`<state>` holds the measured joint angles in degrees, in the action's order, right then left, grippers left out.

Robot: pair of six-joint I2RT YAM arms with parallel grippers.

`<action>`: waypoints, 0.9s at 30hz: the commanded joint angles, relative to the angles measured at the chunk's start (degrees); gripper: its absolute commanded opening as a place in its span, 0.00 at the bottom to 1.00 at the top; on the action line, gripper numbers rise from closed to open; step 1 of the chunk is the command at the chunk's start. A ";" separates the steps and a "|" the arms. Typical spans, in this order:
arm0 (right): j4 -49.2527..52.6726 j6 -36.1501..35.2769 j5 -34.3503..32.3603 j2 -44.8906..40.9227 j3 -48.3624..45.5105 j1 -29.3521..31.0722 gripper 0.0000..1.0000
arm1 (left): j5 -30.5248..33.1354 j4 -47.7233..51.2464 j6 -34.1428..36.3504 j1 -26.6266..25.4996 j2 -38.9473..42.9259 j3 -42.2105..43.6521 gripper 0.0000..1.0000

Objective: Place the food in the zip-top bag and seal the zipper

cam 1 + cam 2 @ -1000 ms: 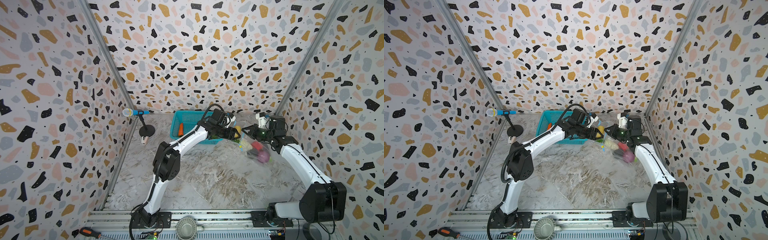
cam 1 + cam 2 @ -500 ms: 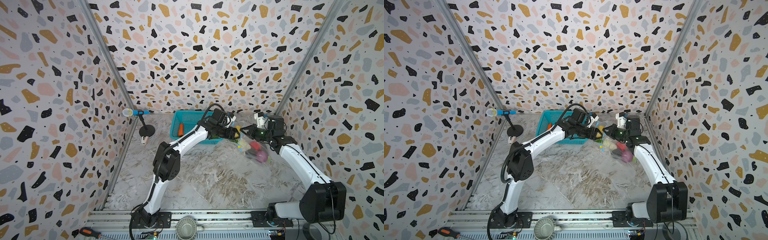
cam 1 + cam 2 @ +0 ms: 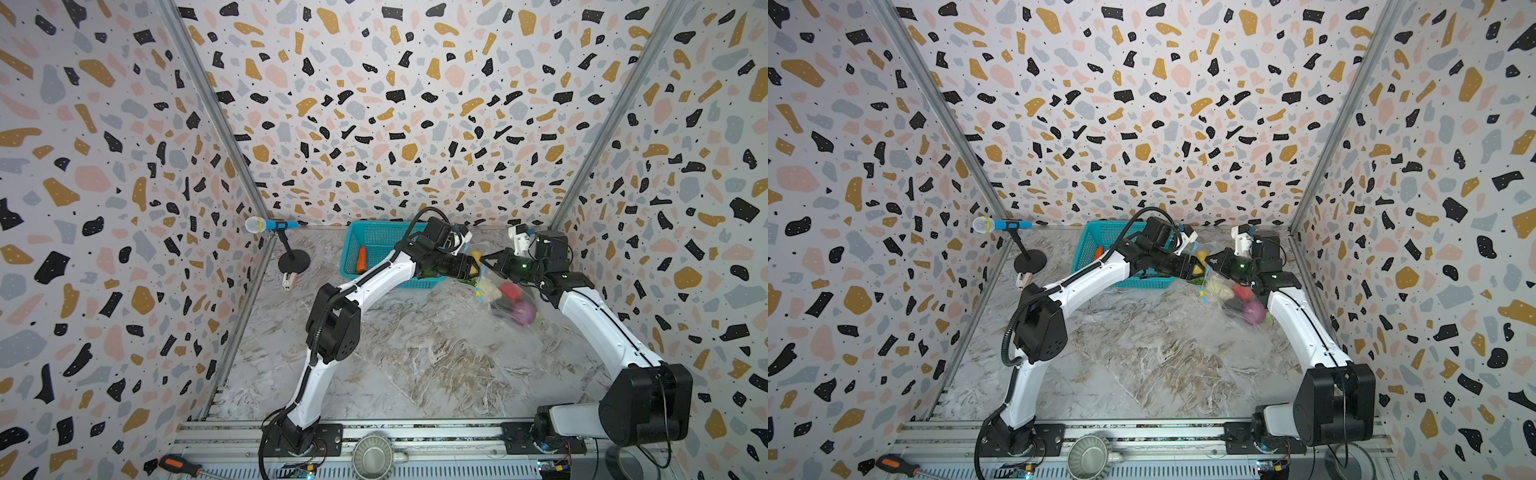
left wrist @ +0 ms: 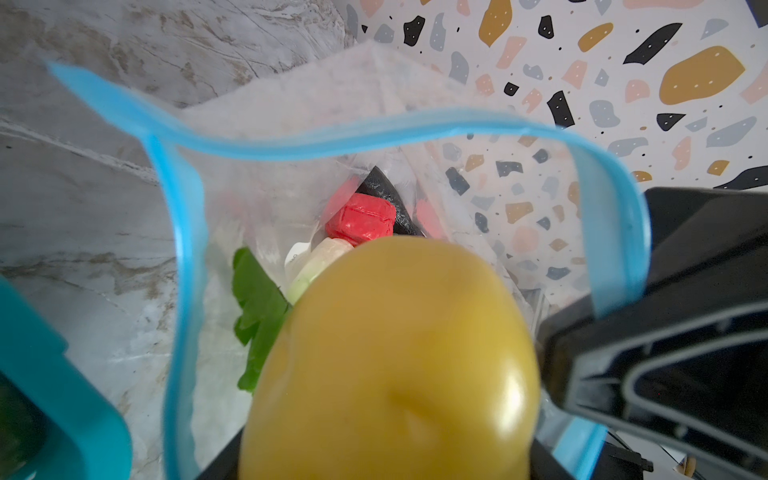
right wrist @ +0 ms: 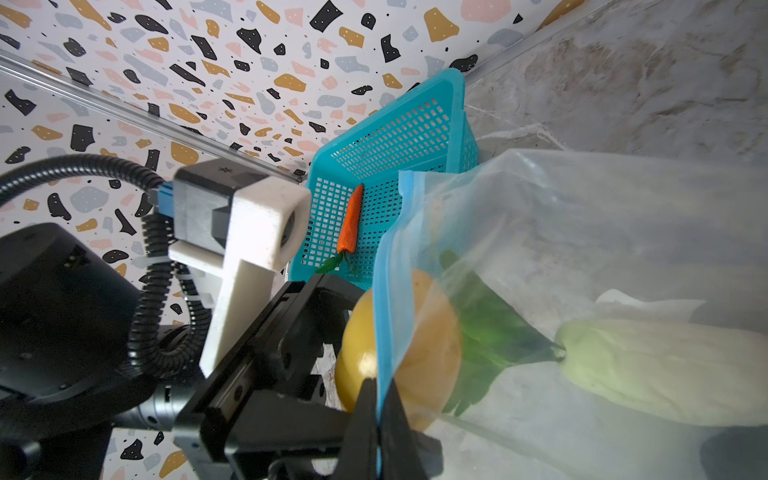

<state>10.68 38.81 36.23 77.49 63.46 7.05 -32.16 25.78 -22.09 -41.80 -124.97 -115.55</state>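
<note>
In both top views the clear zip-top bag (image 3: 505, 299) (image 3: 1237, 299) hangs at the back right. It holds a red pepper (image 4: 360, 219), a white radish (image 5: 665, 374), green leaves (image 4: 257, 303), a dark eggplant (image 4: 382, 187) and a purple onion (image 3: 524, 311). My right gripper (image 5: 378, 382) is shut on the light blue zipper (image 4: 374, 133), holding the mouth open. My left gripper (image 3: 471, 266) grips a yellow potato (image 4: 390, 357) right at that mouth, partly past the rim. An orange carrot (image 5: 351, 220) lies in the basket.
The teal mesh basket (image 3: 365, 237) stands against the back wall, just left of the bag. A microphone on a black stand (image 3: 266, 225) is at the back left. A screwdriver (image 3: 178, 463) lies on the front rail. Patterned walls close in on three sides.
Both arms have stayed almost still. The hanging part of the bag has shifted only slightly.
</note>
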 commanded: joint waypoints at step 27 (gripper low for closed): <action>-1.42 0.47 0.42 -0.88 0.26 0.27 0.00 | 0.67 -0.53 1.17 0.05 1.39 -0.82 0.76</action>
<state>10.63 39.09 36.23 77.52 63.46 7.09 -31.42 25.80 -21.67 -41.80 -124.95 -115.55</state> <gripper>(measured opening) 0.052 0.757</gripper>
